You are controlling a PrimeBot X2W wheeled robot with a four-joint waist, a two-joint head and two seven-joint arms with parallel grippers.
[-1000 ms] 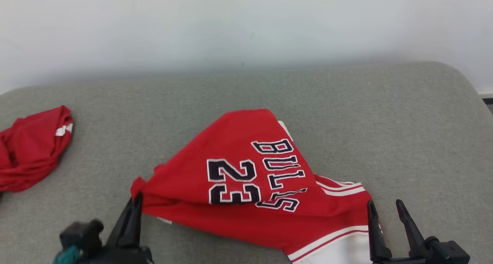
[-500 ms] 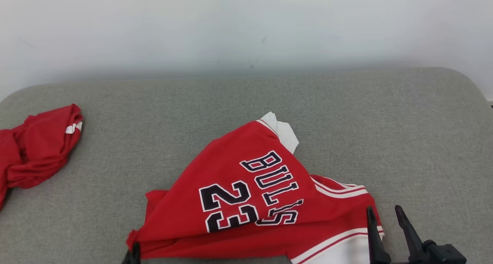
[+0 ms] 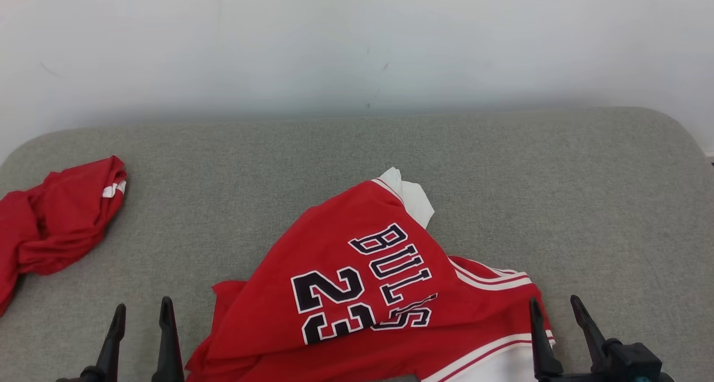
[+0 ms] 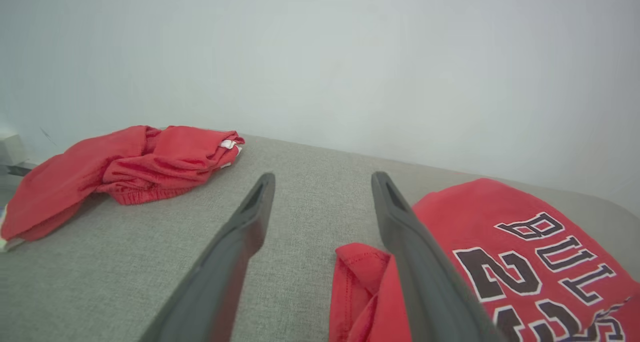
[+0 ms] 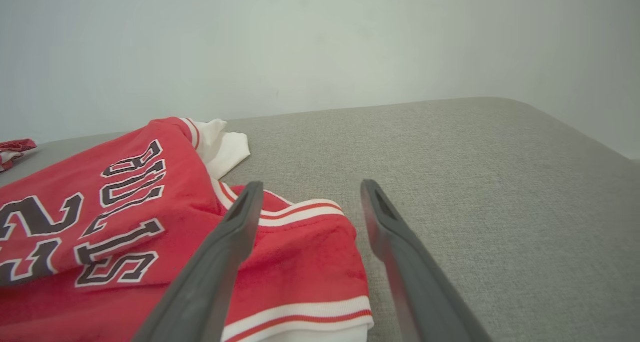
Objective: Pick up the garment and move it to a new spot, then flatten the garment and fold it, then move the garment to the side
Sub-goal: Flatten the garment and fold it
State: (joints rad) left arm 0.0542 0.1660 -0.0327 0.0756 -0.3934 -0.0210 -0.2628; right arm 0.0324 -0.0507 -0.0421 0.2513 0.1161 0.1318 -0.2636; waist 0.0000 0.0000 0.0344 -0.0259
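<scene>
Head view: jersey [image 3: 357,293] between left end effector [image 3: 142,304] and right end effector [image 3: 553,300]

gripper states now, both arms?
Left gripper: open, holding nothing.
Right gripper: open, holding nothing, at the edge of the jersey.

One jersey [image 3: 312,242], one crumpled red garment [image 3: 56,226], two end effectors [image 3: 142,309] [image 3: 552,304], one cushion [image 3: 558,175].

The jersey [image 3: 312,242] at lower centre is bright red, its lettering and 23 dark navy outlined in white, with white-and-red striped trim and white panels. The crumpled cloth [image 3: 56,226] at the left edge is red with a white tag. The cushion [image 3: 558,192] is flecked grey.
</scene>
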